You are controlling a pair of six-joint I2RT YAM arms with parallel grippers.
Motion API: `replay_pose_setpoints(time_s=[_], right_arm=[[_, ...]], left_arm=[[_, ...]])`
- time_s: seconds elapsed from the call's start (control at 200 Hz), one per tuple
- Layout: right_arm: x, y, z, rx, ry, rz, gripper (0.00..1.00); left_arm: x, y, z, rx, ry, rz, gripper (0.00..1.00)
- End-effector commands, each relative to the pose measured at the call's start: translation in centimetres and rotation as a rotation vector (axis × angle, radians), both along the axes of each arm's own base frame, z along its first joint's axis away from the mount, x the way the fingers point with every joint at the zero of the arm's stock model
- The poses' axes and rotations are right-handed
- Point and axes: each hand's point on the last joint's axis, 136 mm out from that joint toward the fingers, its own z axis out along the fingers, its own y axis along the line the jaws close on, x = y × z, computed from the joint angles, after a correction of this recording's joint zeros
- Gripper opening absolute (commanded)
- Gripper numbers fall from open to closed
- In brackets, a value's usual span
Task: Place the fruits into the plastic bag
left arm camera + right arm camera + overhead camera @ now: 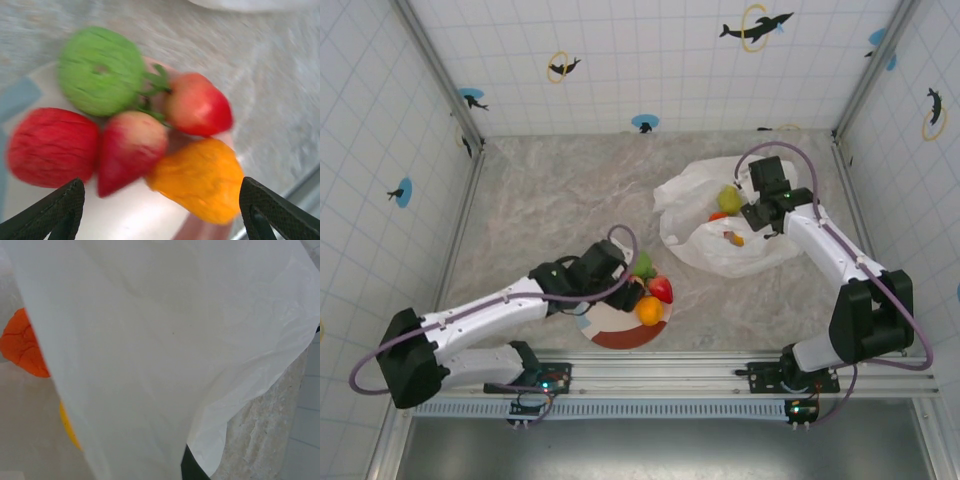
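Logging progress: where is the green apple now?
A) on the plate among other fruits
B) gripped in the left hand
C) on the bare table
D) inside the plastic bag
A: the green apple sits on the plate, beside the strawberries, beneath the open left hand.

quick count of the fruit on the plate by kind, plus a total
green apple: 1
red apple: 1
strawberries: 2
orange: 1
total on the plate: 5
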Motion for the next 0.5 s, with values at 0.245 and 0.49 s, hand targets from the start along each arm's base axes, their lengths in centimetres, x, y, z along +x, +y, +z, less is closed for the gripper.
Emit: replay_pose_setpoints(time_s=[0.245, 0.49], right_arm=[[0.2, 0.5, 0.3, 0.021, -0.024, 0.015, 0.01], [0.1, 0.5, 0.5, 0.037, -0.032, 0.018, 0.01]], left_arm=[[-3.0, -2.1, -2.1, 0.243, -0.172, -0.35, 0.8], [-2.6, -3.0, -3.1, 0.303, -0.198, -0.43, 0.81]])
